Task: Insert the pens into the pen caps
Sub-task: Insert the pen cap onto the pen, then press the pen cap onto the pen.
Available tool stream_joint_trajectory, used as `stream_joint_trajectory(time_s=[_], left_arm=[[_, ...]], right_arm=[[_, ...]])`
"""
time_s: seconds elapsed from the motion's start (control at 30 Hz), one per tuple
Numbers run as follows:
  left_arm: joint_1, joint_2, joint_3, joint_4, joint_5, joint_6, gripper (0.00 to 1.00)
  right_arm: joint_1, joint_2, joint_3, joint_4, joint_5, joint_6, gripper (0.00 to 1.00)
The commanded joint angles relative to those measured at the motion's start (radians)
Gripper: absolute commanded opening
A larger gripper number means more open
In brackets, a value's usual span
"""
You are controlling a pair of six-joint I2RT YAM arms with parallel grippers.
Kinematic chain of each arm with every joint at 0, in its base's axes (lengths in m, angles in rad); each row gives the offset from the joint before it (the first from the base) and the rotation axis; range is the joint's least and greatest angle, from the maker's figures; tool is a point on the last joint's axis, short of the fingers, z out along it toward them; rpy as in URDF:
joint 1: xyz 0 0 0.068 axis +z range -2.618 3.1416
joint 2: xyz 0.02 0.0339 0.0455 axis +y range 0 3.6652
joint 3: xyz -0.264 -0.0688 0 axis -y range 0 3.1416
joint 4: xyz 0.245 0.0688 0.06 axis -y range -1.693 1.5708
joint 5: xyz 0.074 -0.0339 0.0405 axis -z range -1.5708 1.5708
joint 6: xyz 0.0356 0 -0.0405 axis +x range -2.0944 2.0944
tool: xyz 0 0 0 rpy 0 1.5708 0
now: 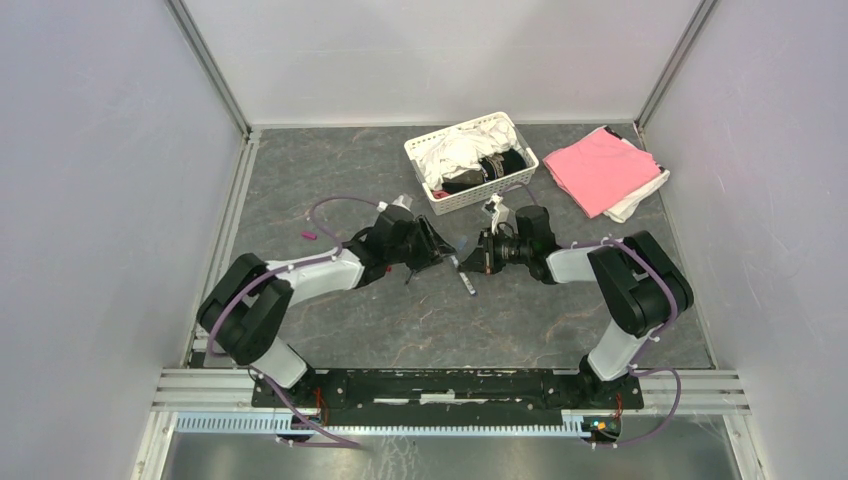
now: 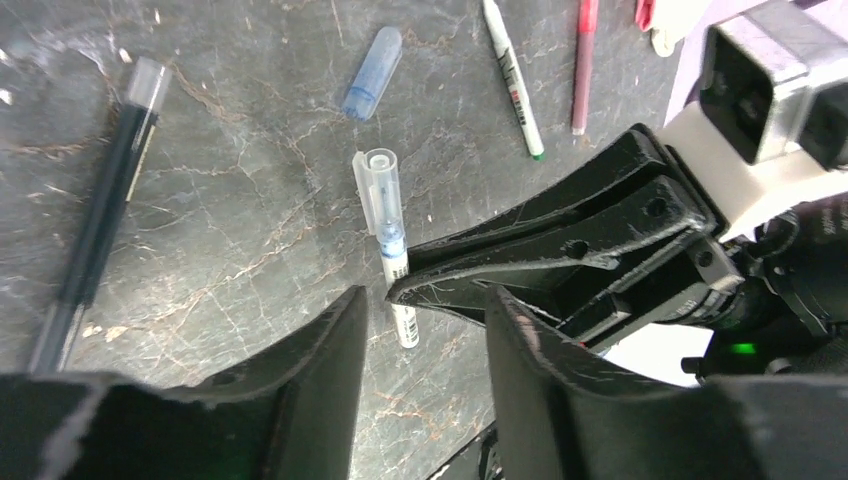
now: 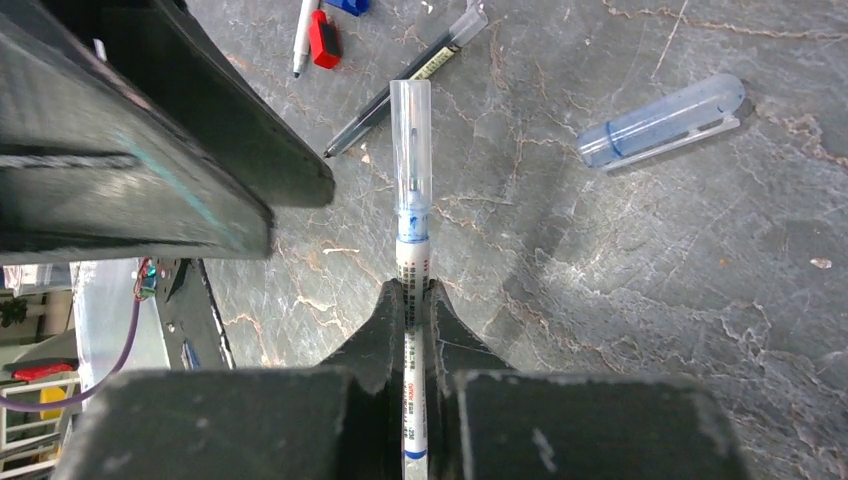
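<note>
Top view: two arms face each other over a grey marbled surface (image 1: 400,330).

Left wrist view: the left end effector (image 2: 425,300) stands apart and empty, just beside a white blue-tipped pen (image 2: 396,262) wearing a clear plastic cap (image 2: 380,188).

Right wrist view: the right end effector (image 3: 410,297) clamps the pen's barrel.

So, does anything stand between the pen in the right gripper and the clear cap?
Nothing visible does. The clear cap already sits over the tip of the pen that the right gripper holds.
</note>
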Motion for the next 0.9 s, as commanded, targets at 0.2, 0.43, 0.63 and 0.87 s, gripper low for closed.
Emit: stream_joint_trajectory(time_s=[0.2, 0.43, 0.63, 0.87], left_arm=[[0.109, -0.367, -0.122, 0.093, 0.029, 0.195, 0.85], [0.271, -0.371, -0.125, 0.460, 0.470, 0.167, 0.86], [0.276, -0.344, -0.092, 0.560, 0.569, 0.141, 0.87], [0.273, -0.299, -0.174, 0.842, 0.617, -0.027, 0.83]], right_arm=[[0.000, -0.108, -0.015, 0.151, -0.167, 0.046, 0.00], [0.000, -0.183, -0.020, 0.362, -0.320, 0.269, 0.00], [0.001, -0.263, -0.019, 0.464, -0.356, 0.383, 0.00], [0.001, -0.308, -0.032, 0.510, -0.353, 0.427, 0.00]])
